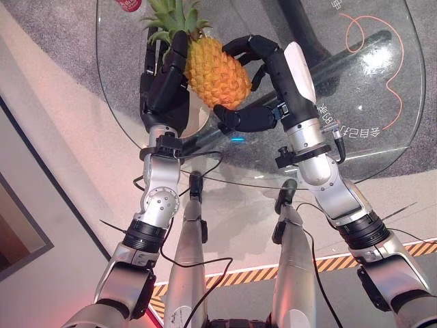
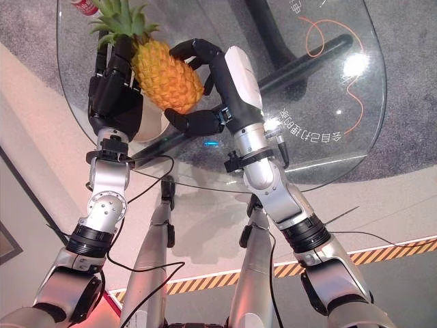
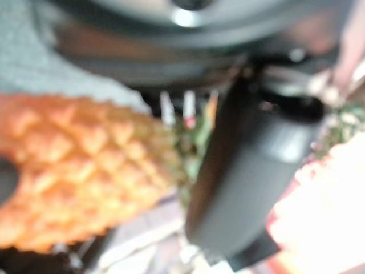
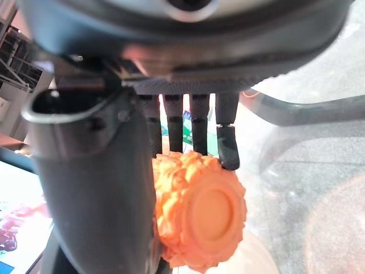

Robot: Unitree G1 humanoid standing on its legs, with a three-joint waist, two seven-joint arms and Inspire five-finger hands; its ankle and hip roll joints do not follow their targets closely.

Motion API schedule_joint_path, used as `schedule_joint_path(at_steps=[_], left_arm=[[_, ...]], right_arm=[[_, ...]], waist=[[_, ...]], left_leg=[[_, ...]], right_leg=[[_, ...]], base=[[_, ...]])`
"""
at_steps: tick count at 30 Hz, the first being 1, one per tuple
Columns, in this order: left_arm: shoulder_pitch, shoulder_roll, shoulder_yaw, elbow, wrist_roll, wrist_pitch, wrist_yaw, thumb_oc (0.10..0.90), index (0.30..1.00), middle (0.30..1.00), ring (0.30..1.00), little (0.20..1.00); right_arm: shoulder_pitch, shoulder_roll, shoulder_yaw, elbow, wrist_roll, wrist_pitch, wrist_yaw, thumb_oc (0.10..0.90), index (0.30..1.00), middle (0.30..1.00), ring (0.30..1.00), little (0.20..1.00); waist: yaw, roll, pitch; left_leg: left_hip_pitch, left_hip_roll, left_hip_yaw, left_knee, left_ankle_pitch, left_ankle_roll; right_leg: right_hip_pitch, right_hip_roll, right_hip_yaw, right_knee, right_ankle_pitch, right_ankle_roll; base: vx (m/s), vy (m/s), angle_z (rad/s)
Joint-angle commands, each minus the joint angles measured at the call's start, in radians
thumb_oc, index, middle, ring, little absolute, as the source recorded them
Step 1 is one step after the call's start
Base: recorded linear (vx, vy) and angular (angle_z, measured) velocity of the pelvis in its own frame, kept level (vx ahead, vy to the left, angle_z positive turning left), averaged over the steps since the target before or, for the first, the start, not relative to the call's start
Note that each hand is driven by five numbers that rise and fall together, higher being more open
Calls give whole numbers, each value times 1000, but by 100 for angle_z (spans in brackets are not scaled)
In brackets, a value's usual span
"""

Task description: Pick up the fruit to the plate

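An orange pineapple with a green crown is held between both hands above the round glass table. My right hand is shut on it, with fingers curled over its far side and the thumb under its base. My left hand lies against the pineapple's other flank with its fingers nearly straight, below the crown. A pale plate lies on the glass just under the fruit, partly hidden by the left hand.
A red can stands at the table's far edge, left of the crown. Through the glass show the table's dark base bar and an orange cord loop. The glass edge runs close in front of both wrists.
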Motion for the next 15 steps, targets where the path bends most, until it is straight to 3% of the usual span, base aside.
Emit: schedule_joint_path(at_steps=[1, 15], left_arm=[[-135, -18, -27, -114, 13, 0, -121, 800, 900, 900, 900, 900], [-146, 7, -48, -97, 31, 33, -128, 800, 900, 900, 900, 900]], right_arm=[[-159, 31, 27, -236, 26, -139, 37, 100, 300, 300, 300, 200], [-178, 12, 62, -249, 43, -141, 117, 100, 300, 300, 300, 200]], waist=[[0, 30, -22], [2, 29, -22]], left_leg=[[32, 10, 17, -15, -7, 62], [35, 10, 15, -23, -3, 61]], right_leg=[[60, 0, -37, -88, 52, -30], [63, -2, -41, -97, 56, -28]], base=[[0, 0, 0], [0, 0, 0]])
